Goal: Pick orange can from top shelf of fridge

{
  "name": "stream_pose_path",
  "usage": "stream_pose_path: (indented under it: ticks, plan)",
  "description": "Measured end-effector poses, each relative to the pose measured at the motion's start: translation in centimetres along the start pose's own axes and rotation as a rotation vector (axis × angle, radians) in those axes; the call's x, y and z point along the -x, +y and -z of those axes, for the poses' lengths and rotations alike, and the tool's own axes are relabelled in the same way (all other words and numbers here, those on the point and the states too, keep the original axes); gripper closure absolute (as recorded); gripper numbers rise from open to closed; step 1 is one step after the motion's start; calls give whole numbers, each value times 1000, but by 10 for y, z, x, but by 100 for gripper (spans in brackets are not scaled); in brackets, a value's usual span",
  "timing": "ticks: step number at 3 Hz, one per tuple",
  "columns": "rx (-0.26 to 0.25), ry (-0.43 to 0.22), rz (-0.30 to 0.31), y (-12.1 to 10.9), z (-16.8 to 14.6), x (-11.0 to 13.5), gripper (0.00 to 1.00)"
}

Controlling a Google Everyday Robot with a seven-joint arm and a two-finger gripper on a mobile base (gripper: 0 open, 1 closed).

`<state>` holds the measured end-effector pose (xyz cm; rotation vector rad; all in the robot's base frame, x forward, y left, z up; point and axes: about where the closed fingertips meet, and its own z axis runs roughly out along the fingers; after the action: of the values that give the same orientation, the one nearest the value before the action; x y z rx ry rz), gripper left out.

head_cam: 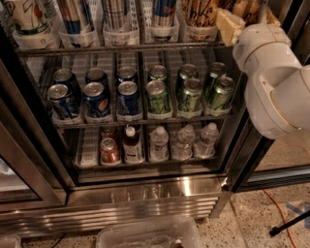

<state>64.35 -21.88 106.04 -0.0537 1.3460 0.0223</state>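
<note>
The orange can (pixel 201 12) stands at the right end of the top shelf (pixel 121 48) of the fridge (pixel 145 193), in a clear lane tray; only its lower part shows, gold with black scribbly lettering. Tall blue-and-silver cans (pixel 116 12) fill the lanes to its left. My gripper (pixel 231 23) is at the upper right, in front of the orange can and at its height, its open fingers showing just below the frame's top edge. The bulky white arm (pixel 276 77) hangs below it in front of the fridge's right side.
The middle rack holds short blue cans (pixel 97 97) on the left and green cans (pixel 186 92) on the right. Bottles (pixel 157 143) stand on the lower rack. A dark door frame (pixel 24 145) is at left. A clear bin (pixel 150 235) and an orange cable (pixel 281 213) lie on the floor.
</note>
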Motion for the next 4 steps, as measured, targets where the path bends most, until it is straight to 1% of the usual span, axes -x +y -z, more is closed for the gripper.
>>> stream_pose_path:
  ticks: [1, 2, 4]
  plan:
    - [-6, 7, -1, 0, -1, -5, 25]
    - [-7, 4, -3, 0, -3, -3, 21]
    - [-7, 4, -3, 0, -3, -3, 62]
